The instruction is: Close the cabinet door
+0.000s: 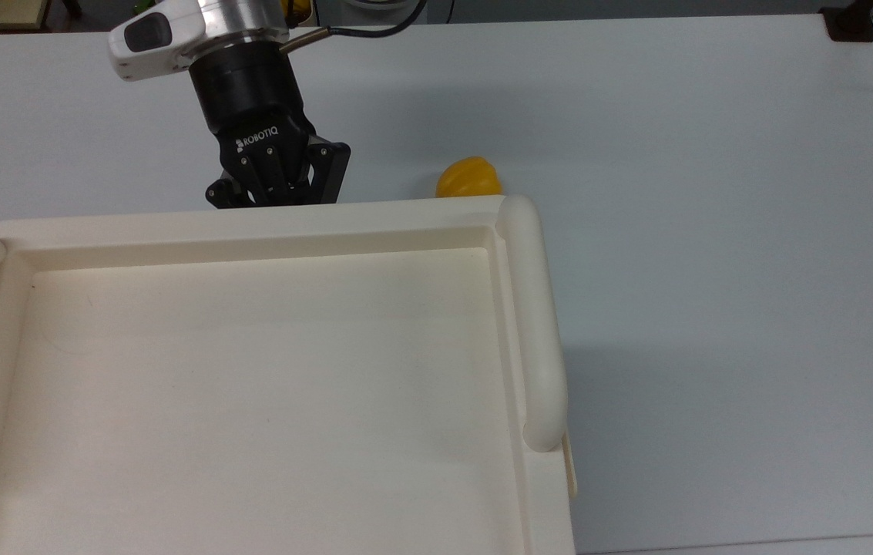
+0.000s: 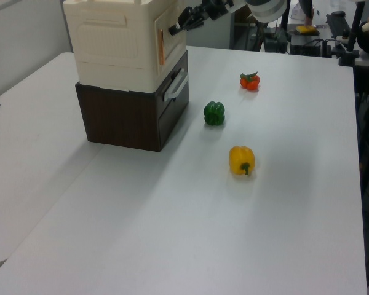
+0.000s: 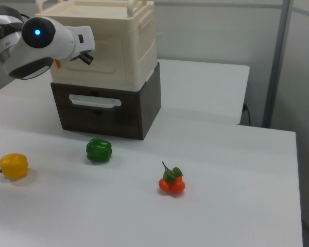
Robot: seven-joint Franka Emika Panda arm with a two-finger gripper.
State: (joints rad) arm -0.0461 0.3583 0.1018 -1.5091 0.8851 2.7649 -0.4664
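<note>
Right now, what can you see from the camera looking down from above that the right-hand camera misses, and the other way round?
The top view alone shows the black gripper at the cabinet's front edge, and the cabinet's recessed flat top from directly above. The right view alone shows the green pepper, the red tomatoes, the dark brown drawer unit under the cabinet, and the cabinet door lying nearly flat against the cabinet's front. Both show the cream cabinet, the yellow pepper, the robot arm and the white table.
</note>
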